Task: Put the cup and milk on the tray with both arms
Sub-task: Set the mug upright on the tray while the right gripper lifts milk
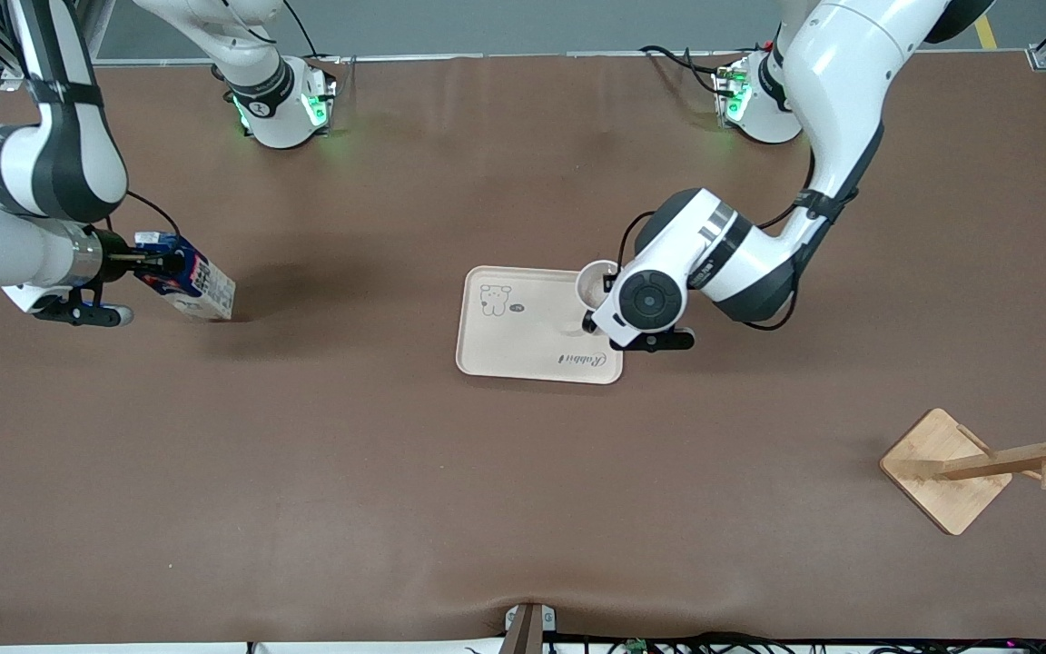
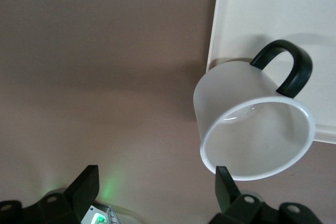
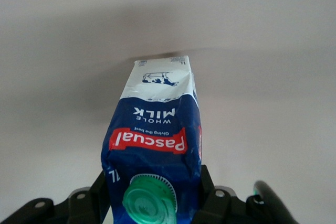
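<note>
The jaws of the left gripper [image 2: 155, 195] are spread wide, and the cup [image 2: 255, 129] sits between them but more to one side, right by one finger [image 2: 224, 187], with the other finger standing off over bare table. I cannot tell if that near finger touches the cup. The cup stands on the tray [image 1: 523, 350], at the edge nearest the left arm's end of the table, with its black handle pointing in over the tray. The jaws of the right gripper [image 3: 152, 200] are pinching the milk [image 3: 155, 135] near its top, one finger on each side, just by the green cap. The milk [image 1: 196, 283] leans over, with its bottom end clear of the table, well apart from the tray, at the right arm's end. A wooden rack [image 1: 986, 468] lies nearer the front camera.
</note>
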